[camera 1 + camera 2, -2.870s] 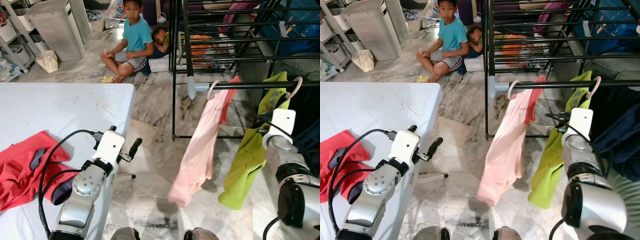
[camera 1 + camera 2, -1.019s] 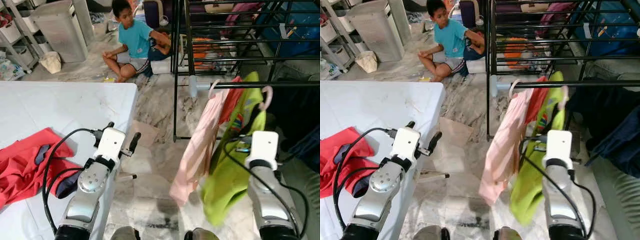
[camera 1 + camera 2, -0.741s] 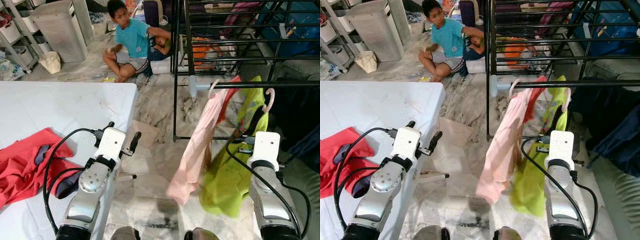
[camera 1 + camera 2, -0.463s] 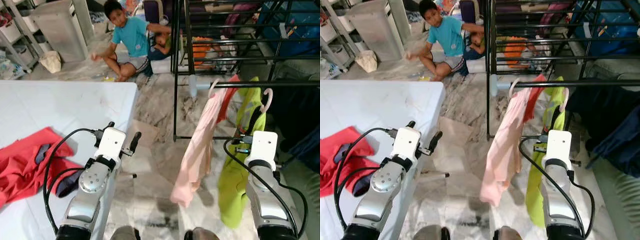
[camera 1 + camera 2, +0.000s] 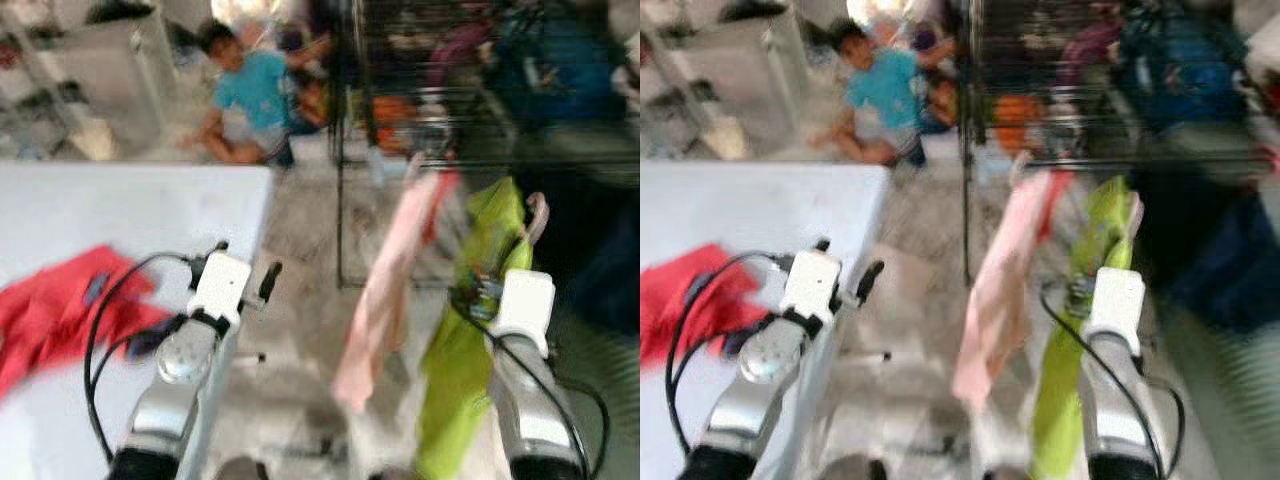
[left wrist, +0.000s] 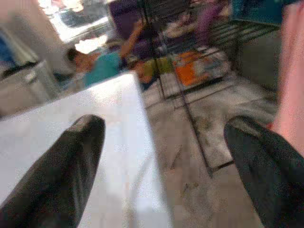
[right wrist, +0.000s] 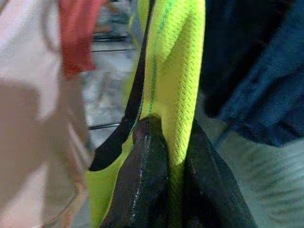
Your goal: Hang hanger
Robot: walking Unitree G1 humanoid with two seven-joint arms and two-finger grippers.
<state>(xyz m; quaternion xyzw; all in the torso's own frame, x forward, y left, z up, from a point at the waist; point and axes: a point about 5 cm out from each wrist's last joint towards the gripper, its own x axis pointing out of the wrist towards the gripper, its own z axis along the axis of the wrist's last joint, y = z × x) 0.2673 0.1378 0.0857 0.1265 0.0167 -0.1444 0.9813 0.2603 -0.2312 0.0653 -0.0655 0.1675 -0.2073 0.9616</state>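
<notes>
A lime green shirt [image 5: 468, 335] hangs on a pink hanger [image 5: 538, 212] to the right of a pale pink garment [image 5: 385, 290] at the dark clothes rail [image 5: 1200, 158]. The eye views are blurred, so I cannot tell whether the hook rests on the rail. My right gripper [image 7: 173, 130] is shut on a fold of the green shirt just below the hanger. The left gripper [image 6: 161, 124] is open and holds nothing, hovering by the right edge of the white table [image 5: 130, 205].
A red garment [image 5: 60, 300] lies on the table at the left. A person [image 5: 245, 100] sits on the marble floor beyond the table. A black drying rack [image 5: 400, 60] stands behind the rail. Dark blue clothes [image 7: 256, 71] hang right of the green shirt.
The picture has gone blurred as the camera moves. The green shirt, which swung left a second ago, now hangs at a slant, still in my right gripper. The left arm has moved slightly.
</notes>
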